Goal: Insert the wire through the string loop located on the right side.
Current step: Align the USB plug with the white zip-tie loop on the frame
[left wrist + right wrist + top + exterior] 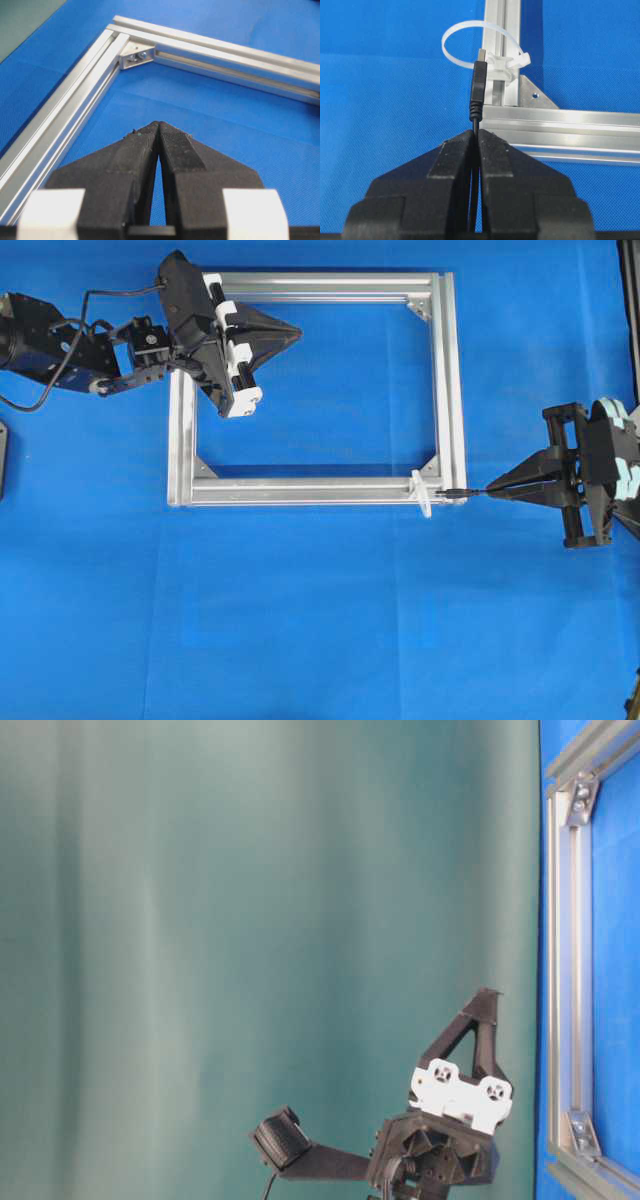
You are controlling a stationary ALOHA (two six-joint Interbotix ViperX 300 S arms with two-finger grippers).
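Step in hand: lining up the plug for threading; the wire (479, 85) has not yet gone through the string loop (470, 37), as far as I can judge.
Right gripper (476, 134): clenched on the thin cable just behind the plug, with the plug sticking out ahead of the fingertips toward the frame (445, 380).
Wire: in the overhead view its plug (455, 494) lies level, tip pointing left, just beside the frame's near right corner.
String loop: a white band standing on the frame's near rail at the right corner (424, 492); in the right wrist view it arches off to the left of the rail, and the plug's metal tip sits in front of its right part, close to the clip.
Left gripper (292, 332): closed and empty, hovering inside the frame near its far left corner, well apart from the loop.
Next move calls for: a slight shift of the plug toward the loop's open middle, then a straight push along the plug's axis.
Risk: the tip may catch the clip or nudge the soft band aside; whether the height matches I cannot tell.
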